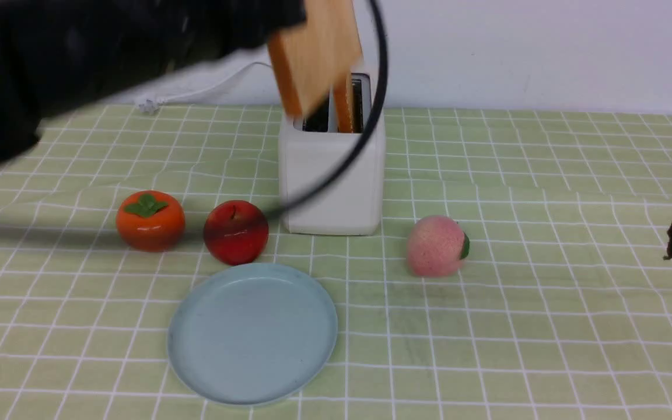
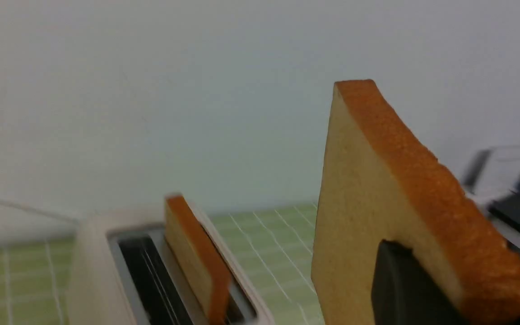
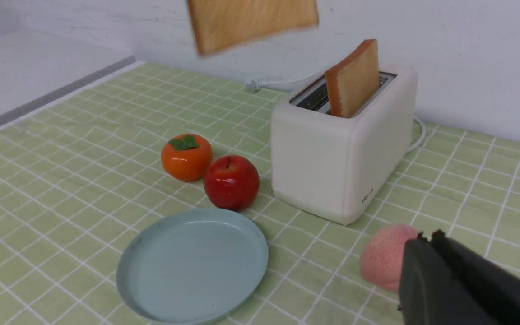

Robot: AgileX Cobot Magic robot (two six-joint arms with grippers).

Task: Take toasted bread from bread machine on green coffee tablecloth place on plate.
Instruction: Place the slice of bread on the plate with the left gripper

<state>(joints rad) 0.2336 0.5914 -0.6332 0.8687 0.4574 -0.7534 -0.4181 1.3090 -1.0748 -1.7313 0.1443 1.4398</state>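
My left gripper (image 2: 431, 280) is shut on one slice of toasted bread (image 1: 315, 52), held tilted in the air just above the bread machine (image 1: 330, 175). One black finger (image 2: 400, 284) presses on the slice's pale face; the other finger is hidden behind it. A second slice (image 1: 345, 108) stands upright in the right slot, and the left slot is dark. The pale blue plate (image 1: 252, 332) lies bare on the green coffee tablecloth (image 1: 546, 326), in front of the bread machine. My right gripper (image 3: 427, 235) is shut on nothing, held well above the table at the far right, away from the peach.
An orange persimmon (image 1: 150, 220) and a red apple (image 1: 235, 231) sit between the plate and the bread machine's left side. A pink peach (image 1: 436, 245) lies to its right. A black cable (image 1: 371, 116) loops in front of the bread machine. A white cord (image 1: 207, 87) runs behind it.
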